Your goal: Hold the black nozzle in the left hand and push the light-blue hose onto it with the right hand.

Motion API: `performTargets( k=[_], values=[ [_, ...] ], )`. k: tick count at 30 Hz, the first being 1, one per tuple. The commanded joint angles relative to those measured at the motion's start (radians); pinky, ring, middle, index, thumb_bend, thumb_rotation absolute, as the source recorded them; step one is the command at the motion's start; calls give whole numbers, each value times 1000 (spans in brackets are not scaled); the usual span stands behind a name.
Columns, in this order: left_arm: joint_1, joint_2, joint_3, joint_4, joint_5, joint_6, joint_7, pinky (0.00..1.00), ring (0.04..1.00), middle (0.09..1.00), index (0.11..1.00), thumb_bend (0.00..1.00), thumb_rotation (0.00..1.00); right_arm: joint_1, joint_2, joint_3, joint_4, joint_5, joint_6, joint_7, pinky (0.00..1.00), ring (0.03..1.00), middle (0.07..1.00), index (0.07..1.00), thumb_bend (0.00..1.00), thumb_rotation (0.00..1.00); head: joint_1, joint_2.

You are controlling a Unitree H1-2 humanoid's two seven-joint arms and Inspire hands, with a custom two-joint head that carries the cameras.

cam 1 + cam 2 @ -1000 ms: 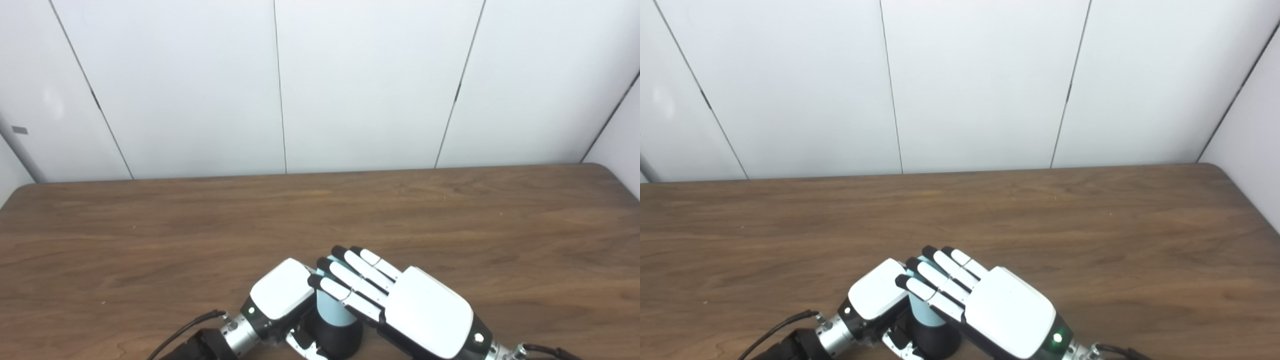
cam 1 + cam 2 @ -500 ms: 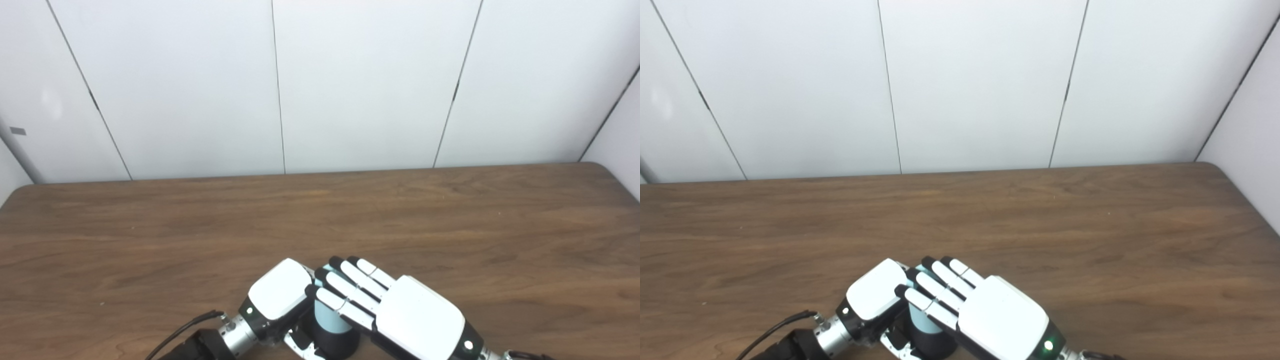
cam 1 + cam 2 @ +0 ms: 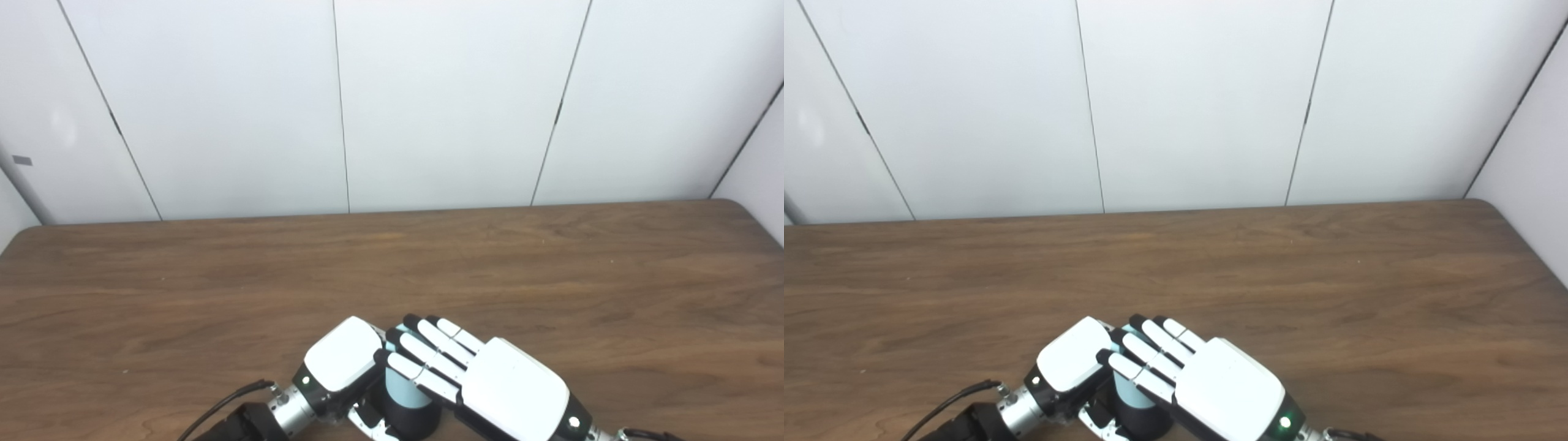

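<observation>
At the table's near edge my left hand [image 3: 340, 360] is shut on the black nozzle [image 3: 418, 420], its fingers wrapped round the dark base. The light-blue hose [image 3: 398, 392] stands upright in the nozzle, a short pale cylinder. Lying flat across the hose's top is my right hand [image 3: 484, 383], its fingers straight and side by side, pointing up-left and touching the back of the left hand. In the right eye view the hose [image 3: 1126, 395] shows between the left hand [image 3: 1072, 361] and the right hand [image 3: 1213, 386]. The hose's top end is hidden under the fingers.
A brown wooden table [image 3: 551, 275] stretches back to white wall panels [image 3: 453, 104]. A black cable [image 3: 229, 401] runs from the left wrist toward the bottom edge. The table's right corner is rounded [image 3: 744, 208].
Over the last second my right hand came down a little on the hose and less of the blue cylinder shows above the nozzle. Since half a second ago nothing visibly moved.
</observation>
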Motion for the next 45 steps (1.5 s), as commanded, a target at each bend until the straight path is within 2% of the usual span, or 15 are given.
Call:
performTargets(
  k=[1, 5, 11, 18, 22, 25, 27, 30, 31, 33, 34, 36, 37, 40, 45],
  values=[
    [69, 13, -65, 63, 44, -23, -124, 434, 545, 515, 460, 517, 0, 21, 6, -6, 31, 1, 0, -1, 974, 1000, 1000, 987, 891, 954, -1, 1],
    [67, 13, -67, 63, 43, -18, -134, 441, 548, 515, 461, 516, 0, 13, 55, -43, 18, 48, -2, -113, 997, 1000, 1000, 1000, 919, 957, -1, 1],
    [61, 8, -69, 88, 41, -27, -125, 438, 546, 514, 462, 516, 0, -40, 131, -120, -23, 124, 21, -165, 1000, 1000, 1000, 1000, 979, 992, -5, -8],
    [60, 8, -69, 78, 55, -12, -137, 452, 554, 512, 466, 515, 0, -72, 129, -186, 12, 148, -33, -254, 1000, 1000, 1000, 1000, 977, 1000, -5, -10],
    [59, 7, -67, 85, 41, -19, -139, 452, 554, 513, 464, 516, 0, -51, 141, -213, 54, 213, -94, -366, 1000, 1000, 1000, 1000, 975, 1000, -5, -10],
    [58, 5, -66, 95, 39, -25, -128, 447, 550, 514, 462, 517, 0, -34, 161, -240, 104, 289, -149, -463, 1000, 1000, 1000, 1000, 927, 998, -5, -10],
    [57, 5, -67, 97, 39, -25, -130, 447, 550, 514, 462, 517, 0, -28, 188, -253, 151, 379, -166, -511, 931, 990, 1000, 987, 875, 990, -6, -13],
    [56, 6, -67, 94, 37, -22, -137, 449, 553, 514, 463, 516, 0, -22, 241, -291, 211, 496, -104, -542, 859, 946, 964, 937, 737, 951, -6, -13],
    [56, 7, -67, 91, 37, -18, -144, 450, 554, 514, 463, 516, 0, -22, 250, -307, 228, 531, -86, -545, 806, 903, 922, 893, 602, 913, -6, -13],
    [55, 10, -69, 85, 41, -11, -152, 455, 561, 514, 464, 516, 0, -20, 261, -335, 255, 600, -44, -539, 768, 866, 885, 851, 456, 824, -6, -13],
    [54, 11, -70, 83, 44, -9, -155, 456, 560, 513, 465, 516, 0, -17, 265, -348, 268, 639, -14, -530, 738, 816, 835, 804, 403, 702, -6, -13],
    [56, 13, -70, 77, 44, -8, -156, 457, 560, 511, 467, 515, 0, -10, 267, -364, 286, 690, 30, -516, 705, 763, 784, 755, 349, 540, -2, -10],
    [57, 14, -69, 74, 41, -6, -160, 457, 558, 510, 468, 515, 0, -5, 264, -369, 298, 696, 44, -512, 648, 724, 757, 731, 319, 412, -2, -9],
    [60, 16, -68, 72, 43, -7, -153, 461, 558, 509, 469, 515, 0, 6, 253, -375, 351, 696, 70, -507, 590, 681, 722, 702, 274, 212, -4, -7],
    [61, 17, -66, 76, 41, -11, -147, 461, 558, 511, 466, 515, 0, 9, 246, -374, 390, 703, 99, -506, 587, 680, 718, 693, 265, 230, -4, -8]
  ],
)
